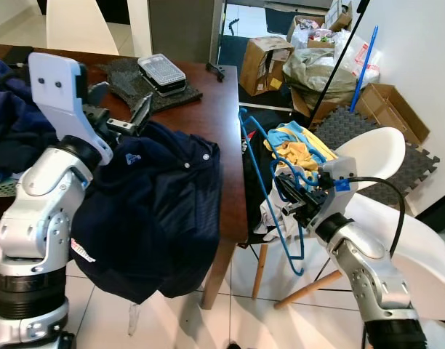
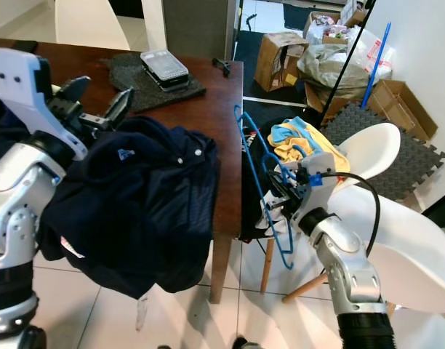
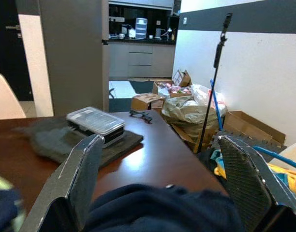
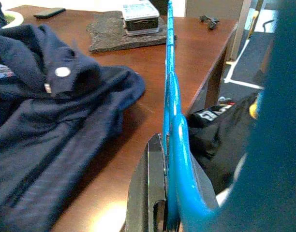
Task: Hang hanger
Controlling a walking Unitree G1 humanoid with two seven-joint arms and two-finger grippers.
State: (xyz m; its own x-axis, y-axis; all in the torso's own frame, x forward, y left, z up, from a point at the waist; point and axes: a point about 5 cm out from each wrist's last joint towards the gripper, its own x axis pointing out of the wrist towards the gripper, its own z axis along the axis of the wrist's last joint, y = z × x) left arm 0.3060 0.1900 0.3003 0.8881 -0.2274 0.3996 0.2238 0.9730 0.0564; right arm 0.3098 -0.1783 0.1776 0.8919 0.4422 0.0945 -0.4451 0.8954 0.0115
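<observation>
At lower right of the left eye view the right gripper was pinched on the blue hanger, held in the air just off the tabletop edge; by my reading the hanger was picked up but nothing was hung yet, and no rail could be made out. Its long axis ran steeply up, its upper end leaning toward the top of the frame. Farther left, the left gripper hovered spread above the navy shirt.
</observation>
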